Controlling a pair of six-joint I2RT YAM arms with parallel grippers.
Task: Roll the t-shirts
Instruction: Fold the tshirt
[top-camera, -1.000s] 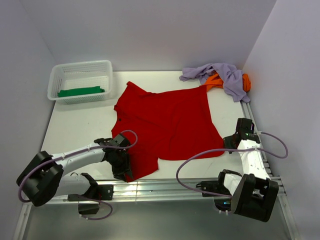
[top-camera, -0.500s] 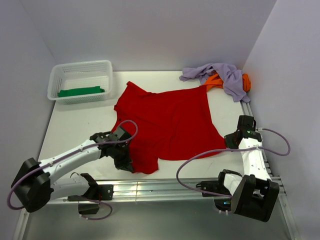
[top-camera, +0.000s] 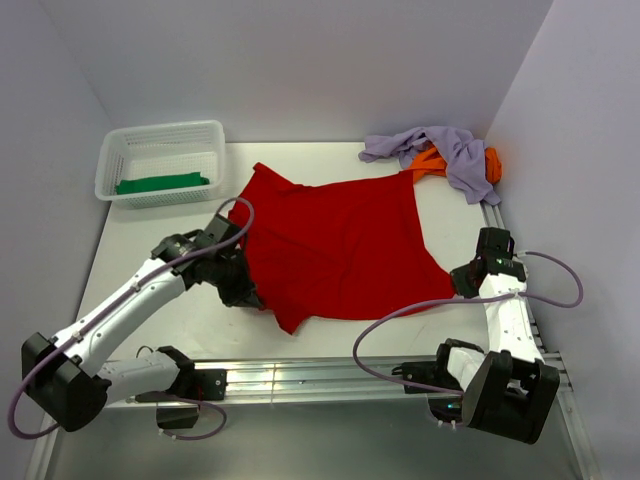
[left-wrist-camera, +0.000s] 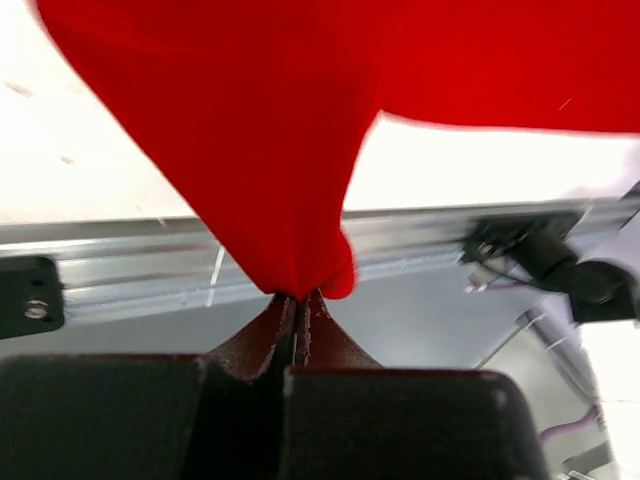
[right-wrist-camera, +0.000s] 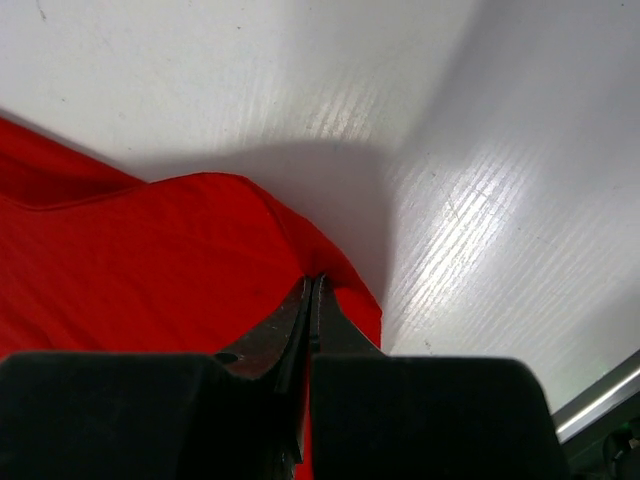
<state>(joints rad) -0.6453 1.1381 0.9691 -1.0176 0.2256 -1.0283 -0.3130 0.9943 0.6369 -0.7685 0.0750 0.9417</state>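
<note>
A bright red t-shirt (top-camera: 340, 245) lies spread over the middle of the white table. My left gripper (top-camera: 243, 290) is shut on its near left edge; in the left wrist view the cloth (left-wrist-camera: 250, 120) hangs in a taut point from the closed left gripper (left-wrist-camera: 297, 297). My right gripper (top-camera: 463, 280) is shut on the shirt's near right corner, and the right wrist view shows the right gripper (right-wrist-camera: 314, 282) pinching the red hem (right-wrist-camera: 150, 270) just above the table. A green t-shirt (top-camera: 160, 184) lies in the basket. A lavender t-shirt (top-camera: 445, 148) is heaped over an orange one (top-camera: 490, 165) at the back right.
The white mesh basket (top-camera: 160, 130) stands at the back left corner. An aluminium rail (top-camera: 330, 375) runs along the table's near edge, also visible as the rail (left-wrist-camera: 100, 260) under the hanging cloth. Grey walls close in the back and both sides.
My left gripper closed on the red shirt's near left edge and moved away from the rail up and toward the back, pulling that edge with it. The right arm barely shifted.
</note>
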